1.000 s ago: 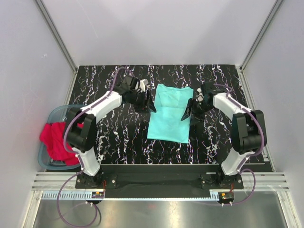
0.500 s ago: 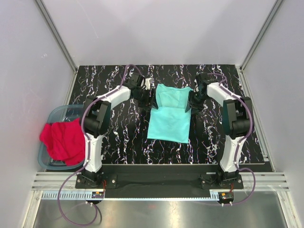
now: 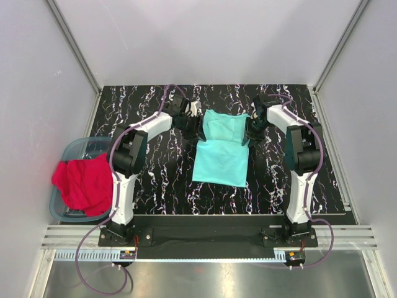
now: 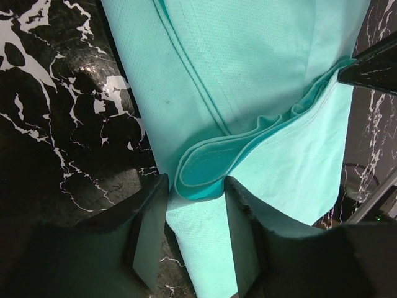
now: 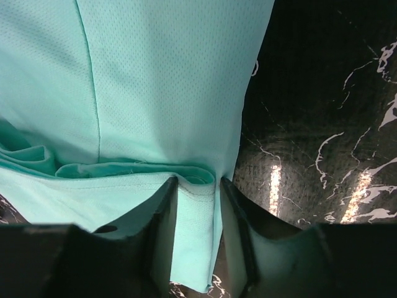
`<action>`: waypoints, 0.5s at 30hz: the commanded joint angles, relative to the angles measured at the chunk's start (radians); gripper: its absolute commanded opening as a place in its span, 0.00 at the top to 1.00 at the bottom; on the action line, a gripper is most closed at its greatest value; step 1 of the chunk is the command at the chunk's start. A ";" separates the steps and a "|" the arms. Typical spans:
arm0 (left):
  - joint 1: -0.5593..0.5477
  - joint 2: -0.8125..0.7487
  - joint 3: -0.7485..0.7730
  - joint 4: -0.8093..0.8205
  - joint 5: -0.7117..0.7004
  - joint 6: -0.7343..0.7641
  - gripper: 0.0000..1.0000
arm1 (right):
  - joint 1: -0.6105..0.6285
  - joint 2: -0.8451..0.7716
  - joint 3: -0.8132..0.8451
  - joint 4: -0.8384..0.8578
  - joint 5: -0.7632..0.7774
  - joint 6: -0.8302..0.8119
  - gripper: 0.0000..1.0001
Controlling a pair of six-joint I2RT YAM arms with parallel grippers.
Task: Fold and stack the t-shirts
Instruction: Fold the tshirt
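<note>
Both arms have edged slightly up-frame over the last sec, staying by the upper part of the teal shirt [image 3: 220, 158], and they're still bent at the elbows. Red shirt [image 3: 79, 183] hasn't budged: it's draped over the tub [image 3: 73, 148] at mid-left of the overhead frame, off the worktop [image 3: 155, 180]. Teal shirt lies in the centre of the worktop, w/ a cross-wise ridge of folded cloth where the arms meet it.

Left end effector [image 4: 196, 192]: fingers apart, straddling a looped fold at the shirt's edge. Cloth sits in the gap but isn't squeezed flat. Right end effector [image 5: 197, 186]: same story, fingers apart w/ a flat strip of hem between them, not clamped yet.

Likely trouble, as I judge it:
- Several layers are stacked at each edge, so a pinch may catch only the top one and the fold would fall open on the lift.
- If one side bites before the other, the shirt skews.
- Fingers look low on the worktop, so any sideways drag could slide the whole shirt instead of folding it.
</note>
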 commanded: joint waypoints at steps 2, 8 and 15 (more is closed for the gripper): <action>-0.002 -0.012 0.033 0.048 0.036 -0.020 0.58 | -0.009 -0.027 0.049 -0.020 -0.004 -0.015 0.70; -0.002 -0.027 0.029 0.050 0.050 -0.044 0.73 | -0.008 -0.075 0.043 -0.058 -0.029 0.011 1.00; -0.002 -0.049 0.036 0.016 0.033 -0.049 0.82 | -0.009 -0.150 -0.009 -0.110 -0.027 0.049 1.00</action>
